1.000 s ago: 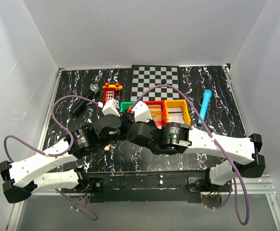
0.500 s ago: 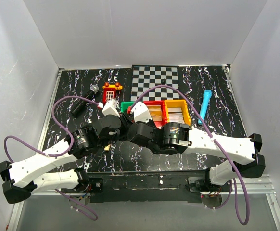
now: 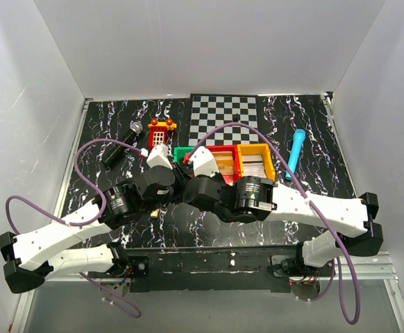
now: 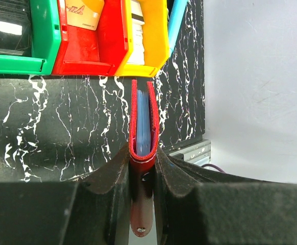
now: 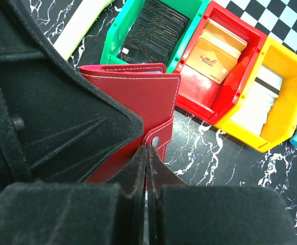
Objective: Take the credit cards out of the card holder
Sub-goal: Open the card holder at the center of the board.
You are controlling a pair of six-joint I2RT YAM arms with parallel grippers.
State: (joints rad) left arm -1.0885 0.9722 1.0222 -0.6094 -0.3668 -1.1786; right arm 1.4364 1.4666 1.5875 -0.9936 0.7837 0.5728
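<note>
Since a second ago the fingers of the right gripper [image 5: 146, 153] have come together; in the top view neither arm shows any other shift. Those fingers now sit pressed flat to each other right at the snap tab [image 5: 156, 140] of the card holder [image 5: 138, 102]. Whether the tab's edge is pinched between them I cannot tell.

The left gripper [image 4: 142, 151] is clamped on the card holder, its two pads squeezing the red covers from either side. Seen edge-on from the left wrist, the holder stands nearly closed, with pale blue sleeves [image 4: 143, 120] showing between the covers. It is held on the near side of the bins, over the black marbled table [image 3: 306, 118]; from above, the two wrists hide it.

Just beyond stand three bins side by side, touching. The green bin [image 5: 113, 43] holds dark cards [image 5: 156, 23], the red bin [image 5: 199, 89] holds tan-orange cards [image 5: 215, 51], and the yellow bin [image 5: 281, 76] holds pale grey cards [image 5: 261, 102].

Right of the yellow bin lies a light blue microphone [image 3: 296, 149]. Farther back are a chessboard [image 3: 223, 114], a red toy house [image 3: 160, 130] and a black microphone [image 3: 122, 144].
</note>
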